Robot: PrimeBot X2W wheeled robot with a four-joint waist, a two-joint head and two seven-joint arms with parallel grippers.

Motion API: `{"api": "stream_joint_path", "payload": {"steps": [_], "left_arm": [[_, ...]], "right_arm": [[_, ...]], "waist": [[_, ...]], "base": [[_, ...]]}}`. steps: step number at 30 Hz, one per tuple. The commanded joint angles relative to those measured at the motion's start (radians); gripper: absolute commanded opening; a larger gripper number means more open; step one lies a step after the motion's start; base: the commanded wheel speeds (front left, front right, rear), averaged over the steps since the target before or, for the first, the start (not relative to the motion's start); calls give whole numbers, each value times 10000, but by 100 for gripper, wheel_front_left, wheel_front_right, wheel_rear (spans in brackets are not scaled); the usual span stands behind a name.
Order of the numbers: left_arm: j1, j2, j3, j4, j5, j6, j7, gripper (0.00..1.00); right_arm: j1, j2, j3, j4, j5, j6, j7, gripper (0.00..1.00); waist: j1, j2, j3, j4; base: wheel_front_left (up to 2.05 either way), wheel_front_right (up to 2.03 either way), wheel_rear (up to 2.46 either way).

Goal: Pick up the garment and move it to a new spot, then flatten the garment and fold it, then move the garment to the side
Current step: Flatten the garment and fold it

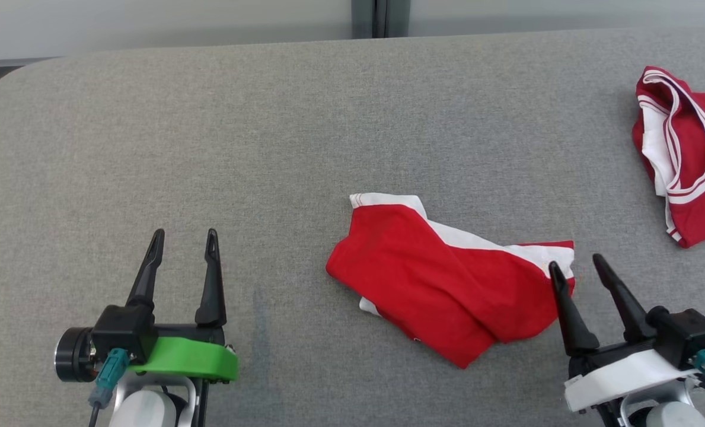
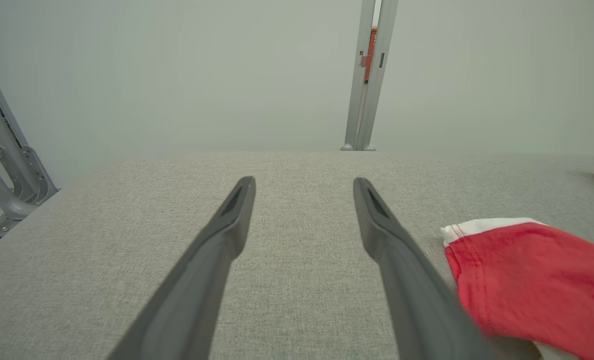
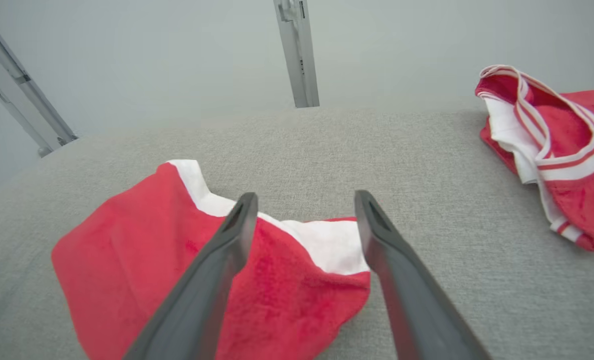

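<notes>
Red garment (image 1: 447, 284) with white bands lies crumpled and partly doubled over on the grey desk (image 1: 210, 118), nearer the front than the far edge.

- Right claw (image 1: 576, 262): open, fingers spread, holding nothing. It sits at the garment's right-hand corner, one finger crossing the white-banded hem. Cannot tell whether it touches the cloth.
- Left claw (image 1: 185, 234): open, nothing between its fingers. Well left of the garment, at about the same depth.
- Garment edges: white hem along the far side, a red folded point toward the front, a rounded red fold on the left.
- Open room: bare grey cloth runs from the garment's left fold to the left claw. A broad bare band lies beyond the garment up to the desk's far edge and its rounded far-left corner.
- Second red-and-white garment (image 1: 690, 160): bunched, well right of and beyond the garment.
- Metal post (image 1: 380, 18): behind the far edge.
</notes>
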Motion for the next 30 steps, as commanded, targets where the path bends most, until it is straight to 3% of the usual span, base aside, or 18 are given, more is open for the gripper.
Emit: {"api": "stream_joint_path", "payload": {"steps": [1,9,20,24,30], "left_arm": [[172,104,45,-2,-39,72,-12,100],[486,258,-19,-216,-38,188,281,100],[324,403,-131,-466,6,205,444,100],[-373,367,-414,-599,-36,-154,711,100],[-2530,-115,-1465,-160,-48,-1169,1860,100]], "right_arm": [[135,5,-216,-274,-142,-5,-62,100],[309,26,-863,-1332,-371,-5,550,100],[349,155,-1012,-1693,-362,-5,839,100],[211,126,-1048,-1796,-331,-5,879,100],[-209,14,-947,-1872,-276,-5,909,100]], "waist": [[0,0,-129,-87],[0,0,-401,-136],[0,0,-300,-98],[0,0,-61,-58],[0,0,708,-118]], "base": [[0,0,0],[0,0,0],[0,0,0],[0,0,0],[0,0,0]]}}
